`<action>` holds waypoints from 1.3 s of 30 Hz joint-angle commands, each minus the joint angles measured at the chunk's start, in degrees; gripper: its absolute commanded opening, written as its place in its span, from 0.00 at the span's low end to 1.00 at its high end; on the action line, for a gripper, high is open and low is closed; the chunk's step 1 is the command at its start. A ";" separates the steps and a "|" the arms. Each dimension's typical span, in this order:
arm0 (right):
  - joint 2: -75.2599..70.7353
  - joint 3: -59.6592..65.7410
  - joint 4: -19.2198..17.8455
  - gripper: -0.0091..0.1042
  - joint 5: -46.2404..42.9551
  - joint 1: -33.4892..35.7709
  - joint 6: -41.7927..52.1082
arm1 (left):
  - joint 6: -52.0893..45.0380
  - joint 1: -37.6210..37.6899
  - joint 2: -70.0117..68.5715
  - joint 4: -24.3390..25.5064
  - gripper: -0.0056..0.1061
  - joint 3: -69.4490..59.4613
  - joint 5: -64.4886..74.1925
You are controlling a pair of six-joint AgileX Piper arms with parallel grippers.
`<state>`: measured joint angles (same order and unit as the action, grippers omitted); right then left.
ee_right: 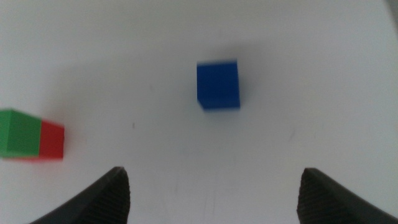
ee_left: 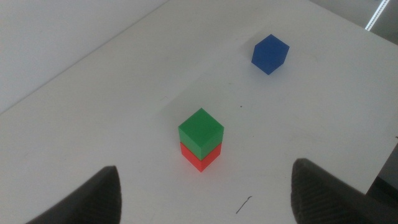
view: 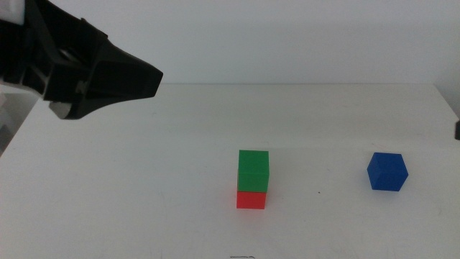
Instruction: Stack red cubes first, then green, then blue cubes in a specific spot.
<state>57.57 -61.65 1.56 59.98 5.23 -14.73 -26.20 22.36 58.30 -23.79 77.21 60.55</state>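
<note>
The green cube (view: 253, 168) sits squarely on top of the red cube (view: 251, 199) near the middle of the white table. The blue cube (view: 387, 172) lies alone to their right, apart from the stack. My left gripper (view: 140, 78) hangs high over the table's far left, well away from the stack; in its wrist view the left gripper (ee_left: 205, 186) is open and empty, with the green cube (ee_left: 201, 131) and red cube (ee_left: 199, 159) ahead. My right gripper (ee_right: 212, 180) is open and empty, short of the blue cube (ee_right: 217, 84).
The white tabletop (view: 144, 187) is bare apart from the cubes. Its far edge meets a pale wall, and its right edge runs out to the right of the blue cube. A dark sliver of the right arm (view: 458, 129) shows at the picture's right border.
</note>
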 commanded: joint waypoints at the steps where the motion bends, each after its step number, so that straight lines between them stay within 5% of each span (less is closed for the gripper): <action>1: 4.08 -6.79 0.76 0.91 4.40 -0.29 1.02 | 0.62 -0.15 -0.64 -1.60 0.89 1.48 -3.61; 22: 33.89 -20.30 1.93 0.91 7.68 -0.49 6.16 | 0.62 -0.15 -0.64 -1.20 0.89 1.48 -3.61; 28: 40.08 -23.07 -0.25 0.91 7.87 -0.49 6.11 | 0.62 -0.15 -0.64 -1.20 0.89 1.48 -3.61; 39: 45.71 -23.07 -1.13 0.91 0.44 -0.38 5.72 | 0.62 -0.15 -0.64 -1.20 0.89 1.48 -3.61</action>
<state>105.67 -83.01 1.31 62.44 5.23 -9.15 -26.20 22.36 58.30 -23.55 77.21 60.53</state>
